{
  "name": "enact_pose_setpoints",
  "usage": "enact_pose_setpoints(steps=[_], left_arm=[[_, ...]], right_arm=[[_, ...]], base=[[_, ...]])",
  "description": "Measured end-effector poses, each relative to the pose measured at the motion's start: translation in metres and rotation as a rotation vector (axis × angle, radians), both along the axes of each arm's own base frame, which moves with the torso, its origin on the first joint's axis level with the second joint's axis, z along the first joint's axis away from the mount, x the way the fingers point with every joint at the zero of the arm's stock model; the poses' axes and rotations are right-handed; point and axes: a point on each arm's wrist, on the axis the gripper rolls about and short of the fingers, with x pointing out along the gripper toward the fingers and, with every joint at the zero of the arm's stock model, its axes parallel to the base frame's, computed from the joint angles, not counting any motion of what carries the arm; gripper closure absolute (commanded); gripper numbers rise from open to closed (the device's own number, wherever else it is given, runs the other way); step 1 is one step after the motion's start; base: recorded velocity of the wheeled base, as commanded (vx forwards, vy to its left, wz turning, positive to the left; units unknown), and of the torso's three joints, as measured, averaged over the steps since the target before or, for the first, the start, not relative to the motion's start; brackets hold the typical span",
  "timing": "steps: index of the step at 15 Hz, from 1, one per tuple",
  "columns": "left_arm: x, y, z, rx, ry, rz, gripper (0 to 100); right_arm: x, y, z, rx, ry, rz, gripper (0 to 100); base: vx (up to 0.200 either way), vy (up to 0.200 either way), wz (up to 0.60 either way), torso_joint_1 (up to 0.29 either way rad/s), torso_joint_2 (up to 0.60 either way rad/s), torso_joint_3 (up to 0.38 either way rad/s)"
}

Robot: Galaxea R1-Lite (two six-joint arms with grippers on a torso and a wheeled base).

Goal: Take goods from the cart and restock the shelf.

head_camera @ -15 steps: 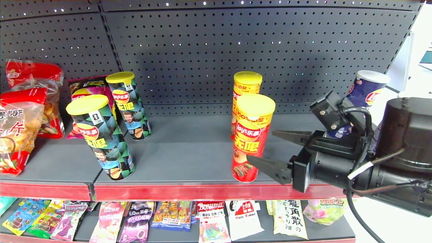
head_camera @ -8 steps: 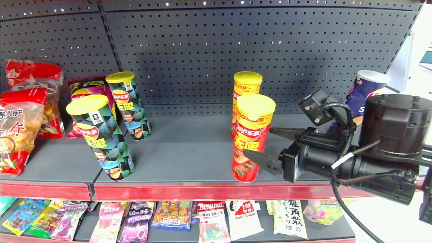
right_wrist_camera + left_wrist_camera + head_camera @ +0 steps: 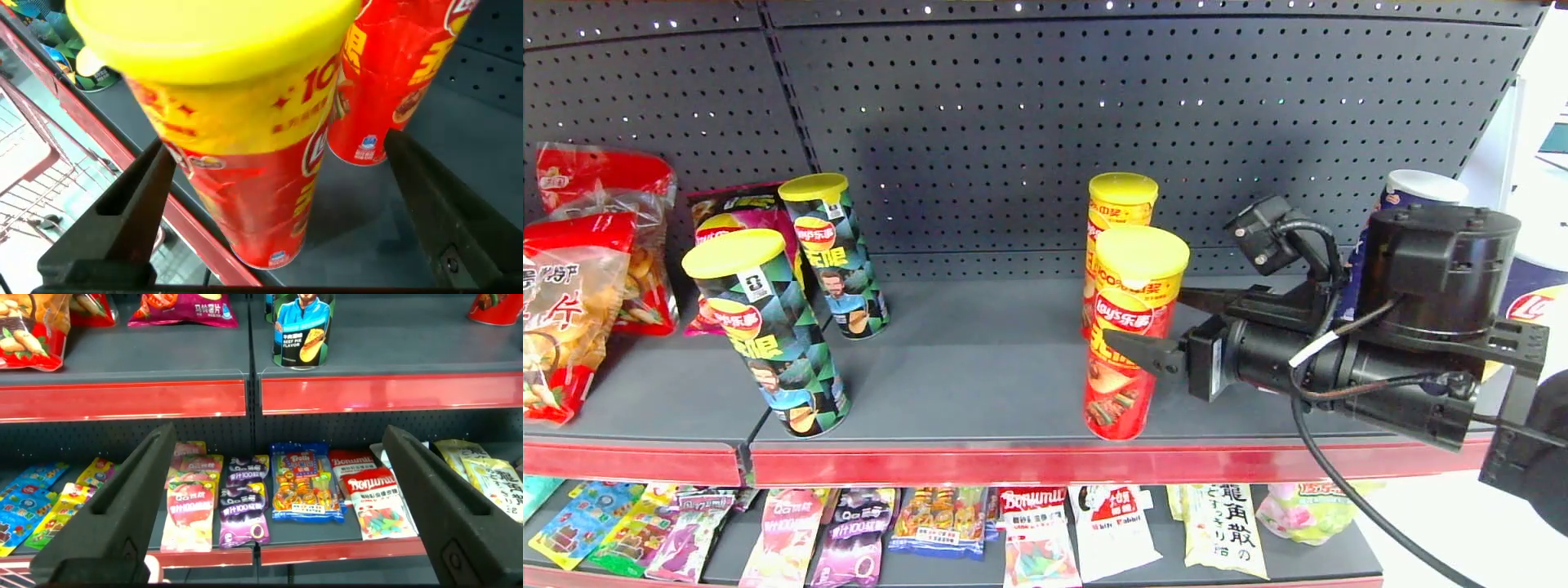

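A red chip can with a yellow lid point(image 3: 1131, 327) stands near the front edge of the grey shelf point(image 3: 980, 367), with a second like can point(image 3: 1119, 204) right behind it. My right gripper point(image 3: 1160, 322) is open at the front can's right side, one finger before it and one behind. In the right wrist view the front can point(image 3: 237, 147) stands between the spread fingers, the rear can point(image 3: 400, 73) beyond. My left gripper point(image 3: 278, 431) is open and holds nothing, facing the lower shelf.
Two green-patterned cans point(image 3: 768, 335) and red snack bags point(image 3: 572, 310) stand on the shelf's left part. A blue can point(image 3: 1417, 192) stands behind my right arm. Flat snack packets point(image 3: 306, 482) lie on the lower shelf. Free shelf lies between the can groups.
My right gripper has moved left along the shelf, so its open fingers now reach around the front red can. The cans have not moved.
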Motion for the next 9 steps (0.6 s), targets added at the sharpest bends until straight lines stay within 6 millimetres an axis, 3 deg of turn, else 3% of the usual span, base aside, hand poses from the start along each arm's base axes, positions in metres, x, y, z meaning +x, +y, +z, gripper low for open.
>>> enact_pose_setpoints(steps=[9], left_arm=[[0.000,0.000,0.000,0.000,0.000,-0.001,0]], right_arm=[[0.002,0.017,0.003,0.008,-0.014,0.036,0]], base=[[0.000,0.000,0.00,0.000,0.00,0.000]])
